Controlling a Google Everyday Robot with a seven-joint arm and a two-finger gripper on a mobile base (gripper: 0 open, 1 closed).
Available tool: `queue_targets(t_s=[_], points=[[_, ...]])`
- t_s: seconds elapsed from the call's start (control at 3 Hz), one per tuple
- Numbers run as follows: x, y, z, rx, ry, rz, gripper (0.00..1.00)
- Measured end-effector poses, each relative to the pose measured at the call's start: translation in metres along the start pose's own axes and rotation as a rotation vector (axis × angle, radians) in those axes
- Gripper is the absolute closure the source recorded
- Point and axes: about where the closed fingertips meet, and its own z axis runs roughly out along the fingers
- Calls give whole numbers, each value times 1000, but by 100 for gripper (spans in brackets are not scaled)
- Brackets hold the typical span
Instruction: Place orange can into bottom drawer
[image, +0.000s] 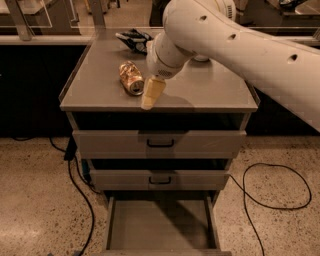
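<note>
My pincer (151, 93) is hanging just right of the orange can (131, 77), its cream tip tapering over the smooth grey bench (210, 92); I cannot tell how far it is parted. The dented, shiny can is lying on its side on the bench. The bottom drawer (160, 225), a flat metal tray, is standing pulled out below.

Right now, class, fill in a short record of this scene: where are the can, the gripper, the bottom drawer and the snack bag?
orange can: lying on its side on the cabinet top, left of centre
gripper: just right of the can, near the top's front edge
bottom drawer: pulled open, can not in it
snack bag: at the back, behind the can
</note>
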Motion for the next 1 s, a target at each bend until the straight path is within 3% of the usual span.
queue_targets(t_s=[0.33, 1.0], points=[[0, -14, 15, 2, 1, -38, 0], [2, -34, 47, -27, -37, -56, 0]])
